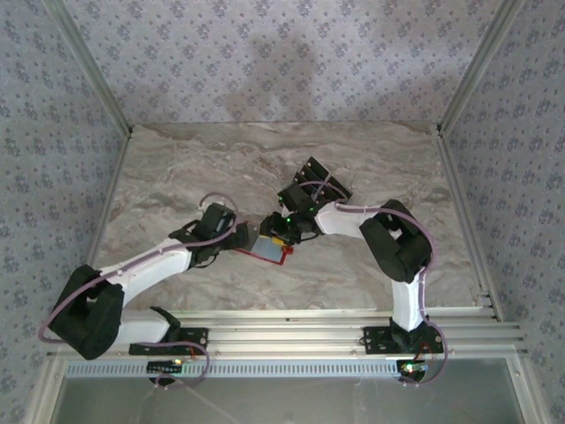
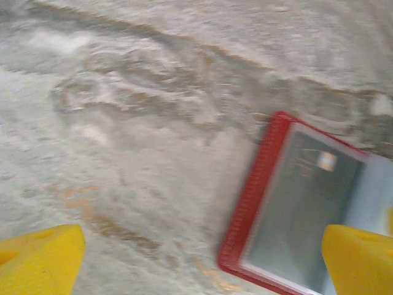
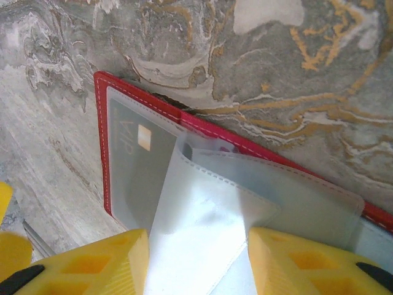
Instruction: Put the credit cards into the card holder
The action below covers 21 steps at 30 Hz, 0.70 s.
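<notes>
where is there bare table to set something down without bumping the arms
Bare table lies at the far left, between the back wall and the left arm, and in the far right corner, behind the right arm. The middle is crowded: the left gripper and right gripper meet over the card holder.

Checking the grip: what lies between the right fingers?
A clear plastic sleeve of the red wallet, lifted up; the right wrist view shows it.
</notes>
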{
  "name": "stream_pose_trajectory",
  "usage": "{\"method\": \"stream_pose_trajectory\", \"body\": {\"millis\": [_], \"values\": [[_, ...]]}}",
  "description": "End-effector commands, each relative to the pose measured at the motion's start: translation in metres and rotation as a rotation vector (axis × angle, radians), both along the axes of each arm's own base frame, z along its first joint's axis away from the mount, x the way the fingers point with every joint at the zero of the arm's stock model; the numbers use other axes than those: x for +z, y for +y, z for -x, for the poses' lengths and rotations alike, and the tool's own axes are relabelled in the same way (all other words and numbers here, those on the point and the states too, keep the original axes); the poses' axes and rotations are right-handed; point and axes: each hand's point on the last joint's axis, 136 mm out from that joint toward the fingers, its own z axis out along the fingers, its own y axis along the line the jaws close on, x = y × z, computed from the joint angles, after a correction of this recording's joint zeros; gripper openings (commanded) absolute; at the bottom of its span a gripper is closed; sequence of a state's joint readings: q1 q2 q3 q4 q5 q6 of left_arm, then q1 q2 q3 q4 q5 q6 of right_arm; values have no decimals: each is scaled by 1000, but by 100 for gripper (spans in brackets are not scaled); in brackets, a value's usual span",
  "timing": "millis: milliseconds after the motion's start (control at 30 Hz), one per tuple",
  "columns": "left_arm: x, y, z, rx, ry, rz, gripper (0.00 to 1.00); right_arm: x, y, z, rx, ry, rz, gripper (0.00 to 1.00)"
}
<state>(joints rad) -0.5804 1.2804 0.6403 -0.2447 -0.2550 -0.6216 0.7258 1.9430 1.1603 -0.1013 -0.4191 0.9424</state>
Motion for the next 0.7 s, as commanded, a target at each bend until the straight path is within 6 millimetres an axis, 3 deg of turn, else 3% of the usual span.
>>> {"method": "stream_pose_trajectory", "body": {"millis": [0,267,667], "values": [[-15,18,6,44,78,-39,99,-18,-6,2,7,40,53,49],[-43,24,7,58,157,-65,99,-4,10,-6,38,18,32,49],[-67,22,17,63,212,-46,98,2,36,-9,78,10,17,49]]}}
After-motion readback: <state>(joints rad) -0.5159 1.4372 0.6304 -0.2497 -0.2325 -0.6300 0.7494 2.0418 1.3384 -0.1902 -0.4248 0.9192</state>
